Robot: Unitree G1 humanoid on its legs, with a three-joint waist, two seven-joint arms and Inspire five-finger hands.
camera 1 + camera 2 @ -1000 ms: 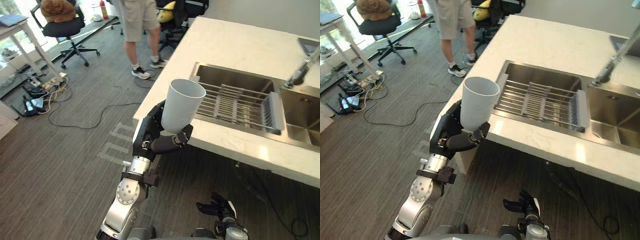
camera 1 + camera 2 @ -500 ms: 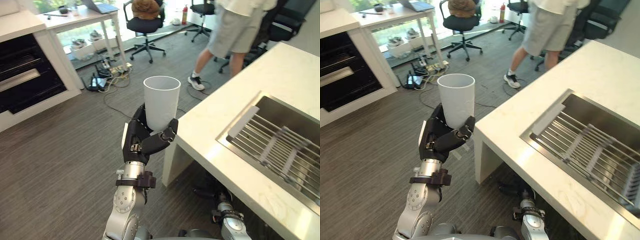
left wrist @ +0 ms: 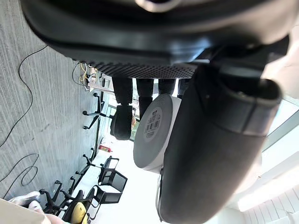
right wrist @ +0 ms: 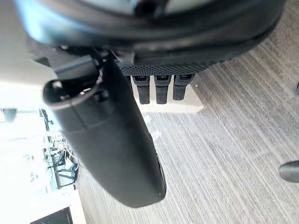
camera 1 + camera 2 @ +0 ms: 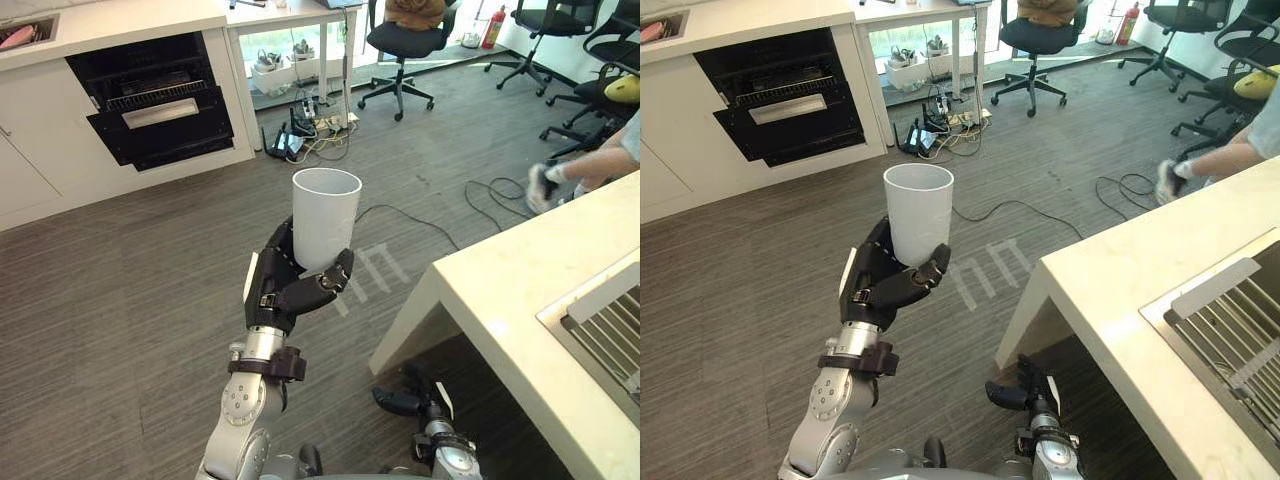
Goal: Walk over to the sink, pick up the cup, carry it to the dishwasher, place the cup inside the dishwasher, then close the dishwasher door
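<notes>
A tall white cup (image 5: 323, 215) stands upright in my left hand (image 5: 284, 292), fingers and thumb curled round its lower half, above the grey wood floor. In the left wrist view the cup's base (image 3: 152, 132) shows between the thumb and the fingers. The dishwasher (image 5: 152, 98) is a dark cavity in the white cabinets at the far left, its door hanging open with a rack visible inside. My right hand (image 5: 403, 400) hangs low by the counter's corner, fingers relaxed (image 4: 156, 88) and holding nothing.
The pale counter (image 5: 530, 300) with the sink's rim (image 5: 590, 310) fills the right side. A person's shoe (image 5: 540, 186) is beyond it. Office chairs (image 5: 405, 40) and a tangle of cables (image 5: 310, 140) lie at the back; a loose cable (image 5: 410, 215) crosses the floor.
The whole view has swung left, away from the sink and towards the cabinets with the dishwasher. The cup stays held upright in my left hand.
</notes>
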